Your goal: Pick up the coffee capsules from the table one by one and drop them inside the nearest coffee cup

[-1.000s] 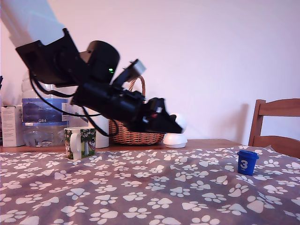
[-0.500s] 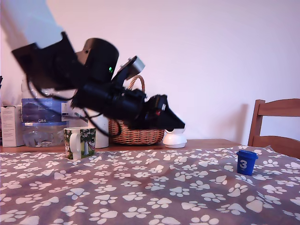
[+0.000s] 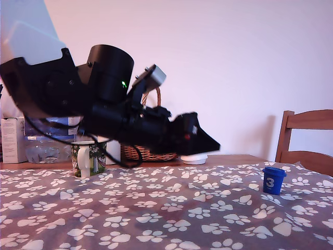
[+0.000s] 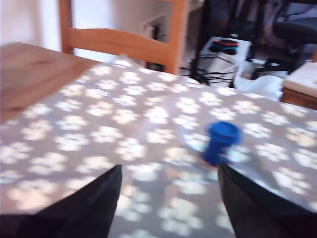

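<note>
The gripper (image 4: 168, 198) is held above the table (image 3: 156, 219) with its jaws apart and nothing between them, aimed at the capsule (image 3: 273, 180), presumably so that it can be closed around it. One capsule is seen, standing upright well apart from the one mug (image 3: 88, 158), toward the chair.

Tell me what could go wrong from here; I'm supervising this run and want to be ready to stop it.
1. The capsule is small and stands alone near the cloth's edge on the exterior view's right; a jaw nudging it could tip it or knock it off the table.
2. The gripper, jaws open, is not centred on the capsule in the blurred wrist view, so closing may miss.
3. The mug sits far across, partly hidden behind the arm; the carry back is long.
</note>
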Controlling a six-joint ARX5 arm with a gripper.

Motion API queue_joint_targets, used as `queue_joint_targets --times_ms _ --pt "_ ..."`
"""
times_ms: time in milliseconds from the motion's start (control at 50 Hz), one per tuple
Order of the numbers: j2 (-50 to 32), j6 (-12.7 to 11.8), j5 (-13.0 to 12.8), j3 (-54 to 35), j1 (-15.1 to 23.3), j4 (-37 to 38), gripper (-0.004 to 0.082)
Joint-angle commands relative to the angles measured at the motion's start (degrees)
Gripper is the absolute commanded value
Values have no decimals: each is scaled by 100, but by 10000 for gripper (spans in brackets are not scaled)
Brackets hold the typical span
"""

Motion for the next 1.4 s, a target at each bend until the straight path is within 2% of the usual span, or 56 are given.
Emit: queue_joint_targets --times_ms 0,100,200,560,720,860,1060,1220,1380 --pt "-79 -63 -103 -179 -109 149 554" --pt "-79 -197 -234 -306 -262 350 554" --pt "-79 -208 -304 -385 -426 389 554" --pt "-79 -245 -800 -415 -892 332 554" --pt "-79 -245 -1071 -415 -968 240 554" --pt "-79 -245 -1152 -415 -977 208 554" --pt "-79 -249 -1397 -413 -1047 201 554" --pt "-59 -249 -1532 -385 -1071 205 554" --pt "35 -249 -1561 -275 -1084 184 554"
